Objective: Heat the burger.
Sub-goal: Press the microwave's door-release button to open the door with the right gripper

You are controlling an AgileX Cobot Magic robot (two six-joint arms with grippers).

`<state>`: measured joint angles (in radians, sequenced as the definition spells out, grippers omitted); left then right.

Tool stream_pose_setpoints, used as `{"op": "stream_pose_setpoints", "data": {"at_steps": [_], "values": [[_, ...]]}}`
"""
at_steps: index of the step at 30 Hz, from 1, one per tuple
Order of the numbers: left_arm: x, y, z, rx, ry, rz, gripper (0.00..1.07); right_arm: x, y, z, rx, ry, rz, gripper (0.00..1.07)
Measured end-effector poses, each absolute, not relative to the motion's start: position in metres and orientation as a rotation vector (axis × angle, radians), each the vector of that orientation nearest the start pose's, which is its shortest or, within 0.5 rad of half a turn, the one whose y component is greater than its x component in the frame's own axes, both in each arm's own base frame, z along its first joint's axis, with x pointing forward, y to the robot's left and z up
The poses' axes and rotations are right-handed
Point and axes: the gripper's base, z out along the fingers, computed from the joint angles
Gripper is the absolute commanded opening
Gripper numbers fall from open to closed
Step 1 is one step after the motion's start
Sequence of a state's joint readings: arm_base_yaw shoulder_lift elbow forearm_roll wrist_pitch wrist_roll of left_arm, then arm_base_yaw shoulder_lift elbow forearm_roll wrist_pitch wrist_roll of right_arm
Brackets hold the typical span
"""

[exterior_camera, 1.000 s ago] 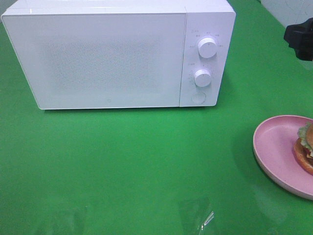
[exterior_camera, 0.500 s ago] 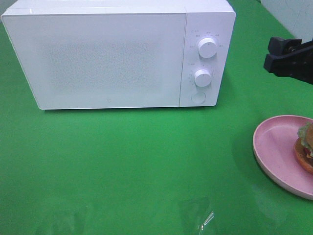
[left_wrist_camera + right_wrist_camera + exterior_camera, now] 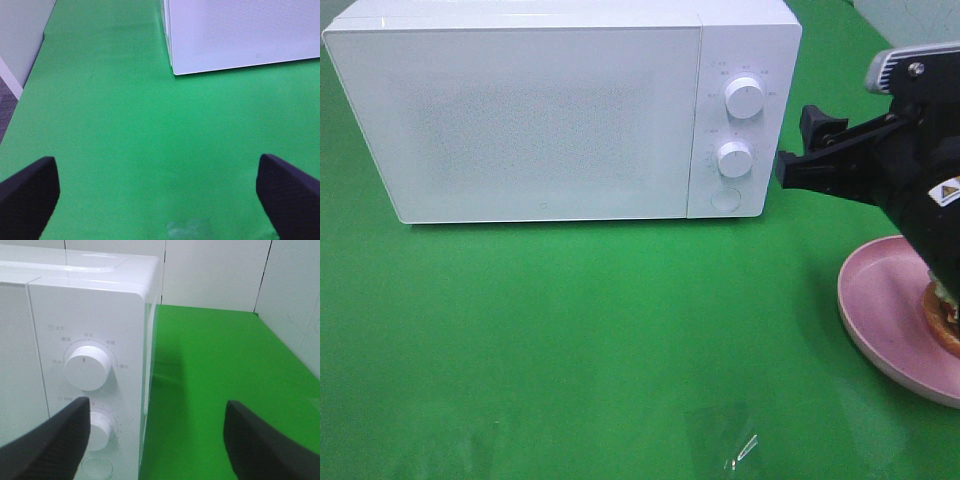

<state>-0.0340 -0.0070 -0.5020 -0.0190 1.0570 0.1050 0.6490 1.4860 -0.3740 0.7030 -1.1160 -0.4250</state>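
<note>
The burger (image 3: 946, 322) lies on a pink plate (image 3: 880, 310) at the right edge of the green table; my right arm hides most of it, only an orange-brown sliver shows. The white microwave (image 3: 540, 120) stands at the back with its door closed. My right gripper (image 3: 798, 145) is open and empty, just right of the microwave's control panel, above the table. The right wrist view shows its fingertips (image 3: 45, 445) facing the lower knob. My left gripper (image 3: 160, 200) is open and empty over bare green table, with the microwave's corner (image 3: 240, 35) ahead.
The panel carries two knobs (image 3: 745, 97) (image 3: 734, 158) and a round button (image 3: 725, 198). A small clear plastic scrap (image 3: 740, 448) lies near the front edge. White tiled walls stand behind and to the right of the table.
My right arm has swung in from the right edge toward the microwave's control panel, and now covers most of the burger. Nothing else has moved.
</note>
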Motion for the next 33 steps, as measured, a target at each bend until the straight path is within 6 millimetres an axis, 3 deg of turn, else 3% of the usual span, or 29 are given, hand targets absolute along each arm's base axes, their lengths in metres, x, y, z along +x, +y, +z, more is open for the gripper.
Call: {"op": "stream_pose_setpoints", "data": {"at_steps": [14, 33], "values": [[-0.006, -0.001, 0.278, 0.142, 2.027, 0.022, 1.0, 0.205, 0.138, 0.16, -0.156, 1.7, -0.083, 0.73], [-0.006, -0.001, 0.278, 0.142, 2.027, 0.022, 1.0, 0.205, 0.139, 0.151, -0.079, 1.73, -0.028, 0.7]]}}
